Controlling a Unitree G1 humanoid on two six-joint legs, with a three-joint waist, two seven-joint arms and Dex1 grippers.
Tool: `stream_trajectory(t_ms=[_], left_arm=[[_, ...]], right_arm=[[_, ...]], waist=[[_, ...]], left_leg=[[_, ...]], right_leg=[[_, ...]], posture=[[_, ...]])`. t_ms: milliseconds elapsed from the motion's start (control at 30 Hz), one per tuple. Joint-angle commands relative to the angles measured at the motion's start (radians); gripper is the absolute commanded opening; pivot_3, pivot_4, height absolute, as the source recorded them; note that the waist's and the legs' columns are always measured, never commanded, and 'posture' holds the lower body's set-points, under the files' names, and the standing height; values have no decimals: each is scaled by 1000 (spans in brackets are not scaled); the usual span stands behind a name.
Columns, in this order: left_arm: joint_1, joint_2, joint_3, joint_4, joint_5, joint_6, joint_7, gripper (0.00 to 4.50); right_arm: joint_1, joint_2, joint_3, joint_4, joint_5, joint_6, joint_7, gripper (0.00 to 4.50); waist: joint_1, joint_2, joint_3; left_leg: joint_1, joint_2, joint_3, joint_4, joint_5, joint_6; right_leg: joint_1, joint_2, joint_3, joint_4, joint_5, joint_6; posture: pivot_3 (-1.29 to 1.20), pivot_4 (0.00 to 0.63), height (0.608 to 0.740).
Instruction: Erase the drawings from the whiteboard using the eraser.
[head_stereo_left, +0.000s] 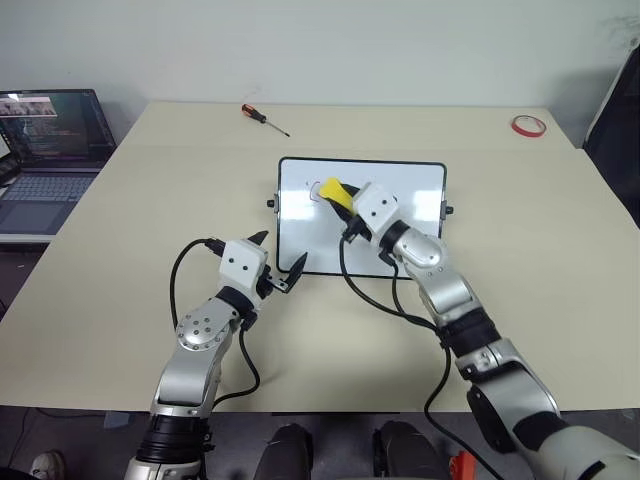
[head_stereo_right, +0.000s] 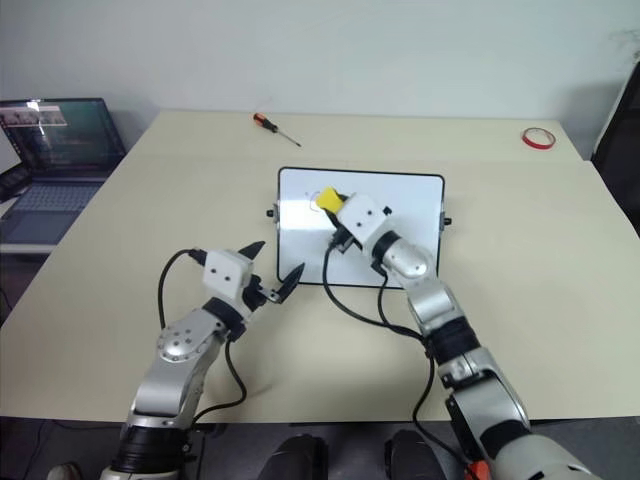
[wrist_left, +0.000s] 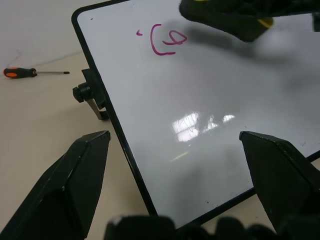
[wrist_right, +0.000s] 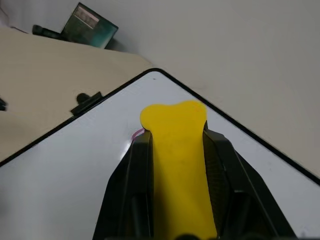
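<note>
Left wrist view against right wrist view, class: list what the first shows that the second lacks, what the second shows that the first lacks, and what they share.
Left wrist view: the screwdriver lying on the table, a red "6"-like drawing near the board's corner, and the left gripper open with its fingers either side of the board's edge.

Right wrist view: the laptop beyond the table and the right gripper shut on the eraser, seen close.

Both: the whiteboard, its black frame with a side knob, and the eraser.
</note>
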Motion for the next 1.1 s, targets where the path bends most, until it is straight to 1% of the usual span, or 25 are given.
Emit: stream_trajectory(t_ms=[33, 133, 267, 367, 433, 533, 667, 767, 900, 1033, 1100], left_arm=[[-4, -4, -3, -24, 5, -27, 3, 4500], [3, -4, -4, -35, 6, -27, 1, 4500], [10, -4, -3, -47, 6, -22, 4, 4500], [13, -2, -3, -60, 6, -16, 4, 4500], [12, -2, -3, -67, 5, -11, 5, 4500], [11, -4, -5, -76, 5, -4, 5, 4500], [5, -7, -9, -83, 4, 4, 4, 4500], [-3, -7, -9, -77, 4, 4, 3, 4500], [-14, -6, -11, -64, 3, 2, 0, 4500], [-22, -5, -16, -56, 1, 2, -6, 4500], [-27, -7, -21, -53, 0, 2, -7, 4500]], right_arm=[[-96, 27, -5, 126, -21, -97, -37, 1075], [-140, 40, -6, 221, -32, -148, -52, 1075], [-177, 53, -8, 318, -39, -192, -63, 1075], [-197, 63, -17, 382, -34, -178, -67, 1075], [-199, 71, -14, 406, -29, -175, -43, 1075], [-170, 79, 1, 403, -32, -186, 0, 1075], [-57, 90, 47, 305, -34, -195, 92, 1075], [-18, 85, 66, 254, -36, -182, 134, 1075], [-73, 68, 38, 289, -53, -170, 64, 1075], [-161, 53, 8, 364, -70, -167, -47, 1075], [-225, 45, -3, 414, -89, -168, -130, 1075]], waist=[[-1, 0, 0], [-8, 0, 0], [-12, 0, 0], [-14, 0, 0], [-15, 0, 0], [-16, 0, 0], [-15, 0, 0], [-15, 0, 0], [-15, 0, 0], [-14, 0, 0], [-14, 0, 0]], left_leg=[[0, 0, 0, 0, 0, 0], [-1, 0, 1, -1, 0, 0], [-12, 0, 1, 0, 2, -3], [-12, 0, 1, 0, 2, -3], [-11, 0, 1, 1, 2, -2], [-10, 0, 1, 3, 1, -1], [-10, 0, 0, 6, 1, -1], [-10, 0, 0, 9, 1, -1], [-9, 0, 0, 9, 1, -1], [-8, -1, -1, 9, 2, -1], [-8, -1, -1, 9, 2, -1]], right_leg=[[-1, 0, 0, 0, 0, 0], [-3, 0, 1, 0, 0, 0], [-12, 0, 0, 2, 0, 0], [-13, 0, 1, 2, 0, 0], [-12, 0, 1, 4, 0, 0], [-12, 0, 1, 7, 0, 0], [-12, 0, 0, 10, 0, 0], [-12, 0, 1, 13, 0, 0], [-11, 0, 0, 17, 0, 0], [-11, 0, 0, 17, 0, -1], [-12, 0, 0, 17, 0, -1]], posture=[[0, 150, 740], [0, 150, 740], [0, 150, 740], [0, 150, 740], [0, 150, 740], [0, 150, 740], [0, 150, 740], [0, 150, 740], [0, 150, 740], [0, 150, 740], [0, 150, 740]])
